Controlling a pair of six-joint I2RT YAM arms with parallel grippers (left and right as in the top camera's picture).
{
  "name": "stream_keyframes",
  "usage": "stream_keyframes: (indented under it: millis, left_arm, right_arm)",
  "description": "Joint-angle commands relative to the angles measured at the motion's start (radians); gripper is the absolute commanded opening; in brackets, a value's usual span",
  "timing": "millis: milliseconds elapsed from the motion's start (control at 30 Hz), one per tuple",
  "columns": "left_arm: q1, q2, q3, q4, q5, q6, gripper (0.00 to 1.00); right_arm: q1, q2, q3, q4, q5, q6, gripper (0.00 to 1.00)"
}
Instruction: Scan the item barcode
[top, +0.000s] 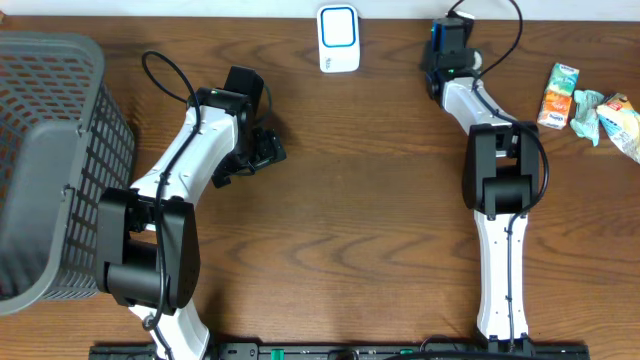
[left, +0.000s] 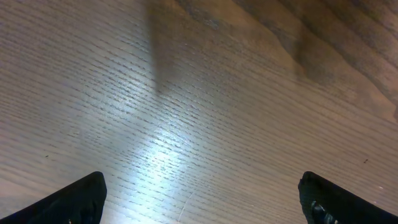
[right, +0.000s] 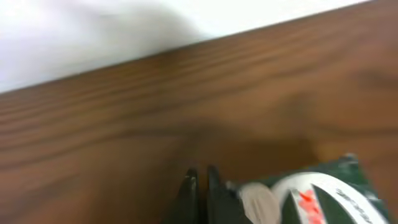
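Note:
A white scanner (top: 338, 38) with a blue-framed face stands at the table's back edge. My right gripper (top: 452, 28) reaches to the back edge, just right of the scanner. In the right wrist view it (right: 200, 186) is shut, fingertips together with nothing showing between them. A blurred green-and-white item (right: 311, 193) with red print lies close against the outer side of the right finger; I cannot tell whether it is held. My left gripper (top: 262, 150) hangs over bare wood at centre left, and its jaws (left: 202, 199) stand wide open and empty.
A grey mesh basket (top: 50, 170) fills the left edge of the table. An orange-and-green juice box (top: 560, 95) and crumpled packets (top: 615, 120) lie at the far right. Black cables loop off both arms.

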Motion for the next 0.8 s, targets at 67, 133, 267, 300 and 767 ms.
stream_keyframes:
  millis: [67,133,267,300,767]
  left_arm:
    - [0.002,0.002,-0.006,-0.003,-0.013,0.009,0.97]
    - [0.002,0.002,-0.006,-0.003,-0.013,0.009,0.98]
    - [0.002,0.002,-0.006,-0.003,-0.013,0.009,0.97]
    - [0.002,0.002,-0.006,-0.003,-0.013,0.009,0.97]
    - [0.002,0.002,-0.006,-0.003,-0.013,0.009,0.98]
  right_arm:
    - [-0.048,-0.113,0.003,-0.056,0.292,-0.099,0.01]
    - [-0.062,-0.117,0.003,-0.085,0.291,-0.098,0.01]
    - [-0.069,-0.117,0.003,-0.154,-0.016,-0.125,0.01]
    - [-0.07,-0.117,0.003,-0.16,-0.134,-0.15,0.01]
    - [-0.097,-0.086,0.002,-0.166,-0.364,-0.086,0.01]
